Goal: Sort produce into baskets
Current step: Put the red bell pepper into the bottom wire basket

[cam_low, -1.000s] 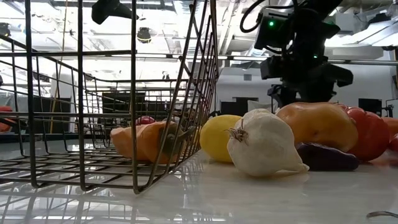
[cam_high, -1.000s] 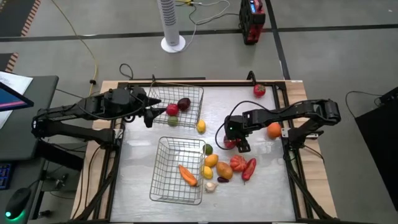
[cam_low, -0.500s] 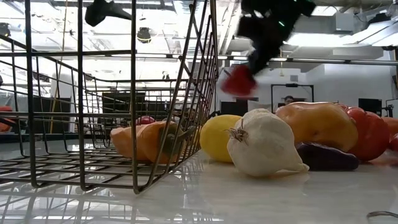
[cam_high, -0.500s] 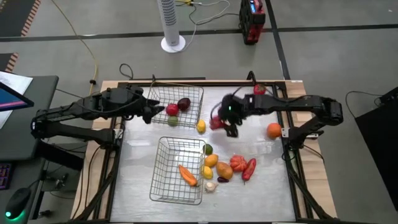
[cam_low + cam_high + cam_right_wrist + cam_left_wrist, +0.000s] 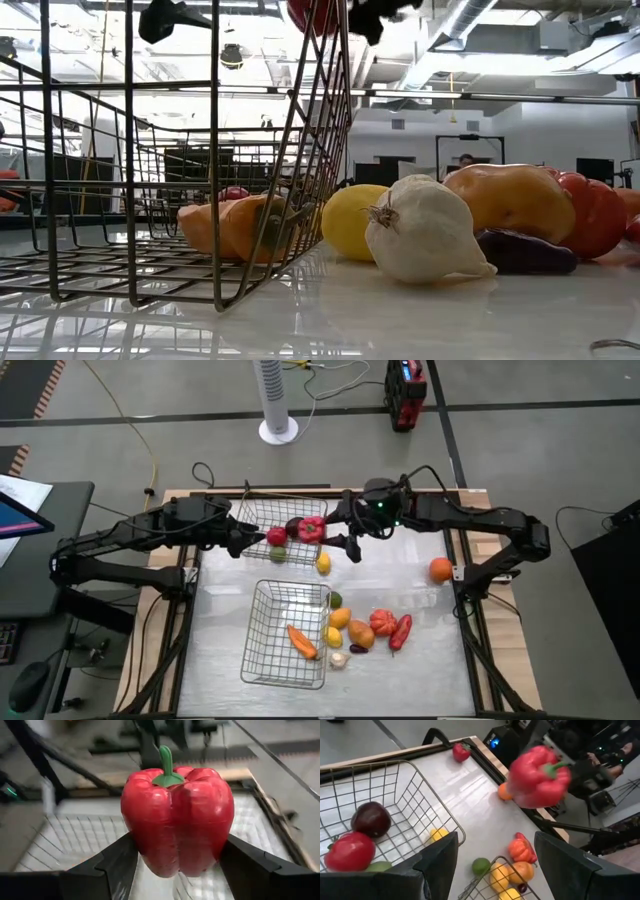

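My right gripper [image 5: 328,532] is shut on a red bell pepper [image 5: 177,820] and holds it in the air over the right part of the far wire basket [image 5: 262,510]. The pepper also shows in the left wrist view [image 5: 537,777] and at the top of the low view [image 5: 310,12]. That basket holds a red fruit [image 5: 276,537], a dark plum [image 5: 294,525] and a green piece [image 5: 278,553]. My left gripper [image 5: 495,865] is open and empty at the basket's left side [image 5: 237,541]. The near basket [image 5: 262,660] holds a long orange pepper. My right gripper pinches the red pepper's two opposite sides [image 5: 132,845] between its two fingers [image 5: 117,865], low on the body. The fingers come from the table's right side. The pepper is lifted clear above the far basket, its green stem [image 5: 166,767] pointing up in the wrist view.
A lemon [image 5: 323,564] lies between the baskets. A pile of produce [image 5: 365,630] lies right of the near basket, with a garlic [image 5: 420,230] and a lemon [image 5: 352,222] nearest the low camera. An orange [image 5: 440,569] and a small red piece [image 5: 417,505] lie at the right.
My right gripper has risen from the table's right middle with the red pepper and has gone toward the far left, to above the far basket. The pepper is lifted clear.
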